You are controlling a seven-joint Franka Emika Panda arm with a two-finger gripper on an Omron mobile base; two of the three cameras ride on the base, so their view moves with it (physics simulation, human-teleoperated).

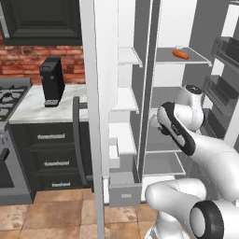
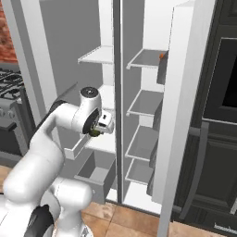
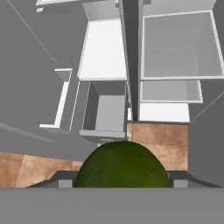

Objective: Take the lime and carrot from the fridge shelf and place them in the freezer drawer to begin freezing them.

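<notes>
A black rectangular appliance point(image 1: 52, 80) stands upright on the pale marble counter point(image 1: 32, 108), far left and well apart from the open fridge. Low in the left column, the small pale grey box freezer drawer point(image 1: 123, 188) is pulled open. Above it, the two-finger gripper point(image 2: 96, 131) holds the round dark green lime point(image 3: 122, 165) between its fingers. On the flat pale grey fridge shelf point(image 1: 189, 58), upper right, the stubby orange-red carrot point(image 1: 180, 54) lies lengthwise, left to right.
</notes>
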